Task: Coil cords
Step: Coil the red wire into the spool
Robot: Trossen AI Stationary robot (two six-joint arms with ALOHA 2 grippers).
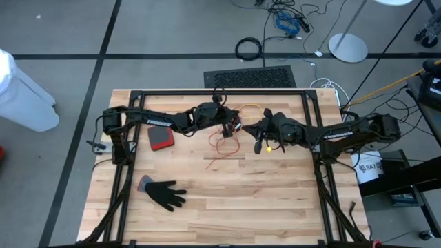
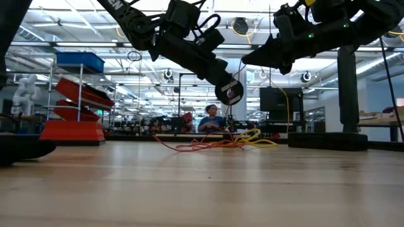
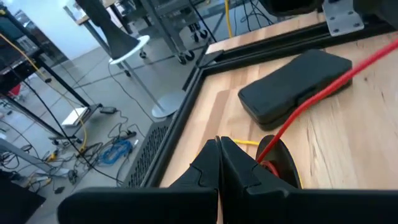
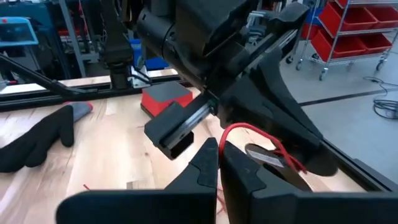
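A wooden table [image 1: 220, 200] seen from above, with two dark robot arms reaching toward each other near its far middle. The left gripper [image 1: 229, 129] hangs above the table over a loose tangle of thin red cord [image 1: 224, 146]; its wrist camera shows the two dark fingers [image 3: 208, 165] pressed together with no gap, and a red strand [image 3: 323, 90] runs close past the fingertips, though it cannot be told whether the strand is pinched or only lies beside them. The right gripper [image 1: 260, 131] sits just beside the left one, also raised off the table; its fingers [image 4: 208, 158] are likewise closed tight against each other, with a red cord pinched between them. In the right wrist camera a loop of red cord [image 4: 261, 137] hangs at the left arm's gripper body, leading from the right fingertips. A yellow-orange cord [image 1: 249, 109] lies on the table near the far edge, close behind the two grippers; from table height it shows as a yellow coil [image 2: 255, 139] beside the red tangle [image 2: 202, 145]. Nearer the left arm lies a flat red and black pad [image 1: 160, 137], and a black glove [image 1: 164, 193] rests on the table's near left part, well apart from the cords.
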